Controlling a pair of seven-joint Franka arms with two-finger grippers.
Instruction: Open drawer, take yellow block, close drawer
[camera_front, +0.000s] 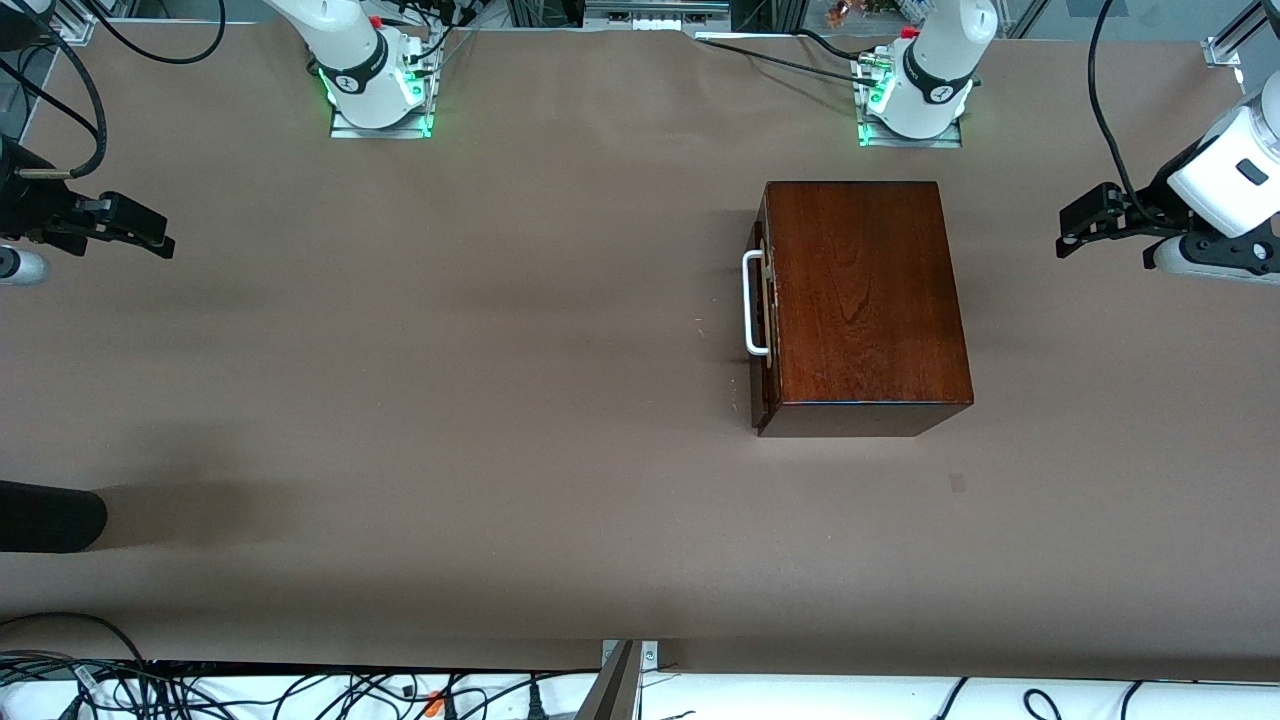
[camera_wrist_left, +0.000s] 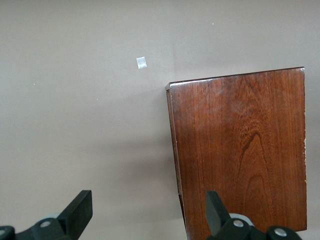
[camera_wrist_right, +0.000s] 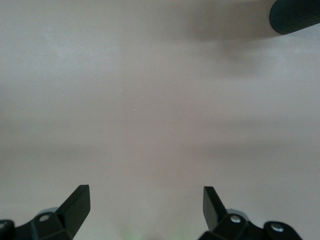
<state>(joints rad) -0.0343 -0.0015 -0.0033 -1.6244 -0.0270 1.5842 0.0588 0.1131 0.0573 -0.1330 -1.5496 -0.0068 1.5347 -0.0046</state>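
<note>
We see two white arms on metal base plates, green lights glowing at each base, black joint rings with a round logo, red fittings, black cables. Black two-finger grippers, left gripper (camera_front: 1068, 240) and right gripper (camera_front: 160, 243), silver screws at the finger mounts.

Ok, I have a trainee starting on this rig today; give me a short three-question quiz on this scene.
1. True or false: the drawer is shut.
2. The left gripper is: A) open B) shut on the handle.
3. What does the right gripper hold?

Key: 1 true, its front sits nearly flush with the wooden box. 2 A, it hangs over bare table beside the box. 3 nothing; it is open over bare table.
</note>
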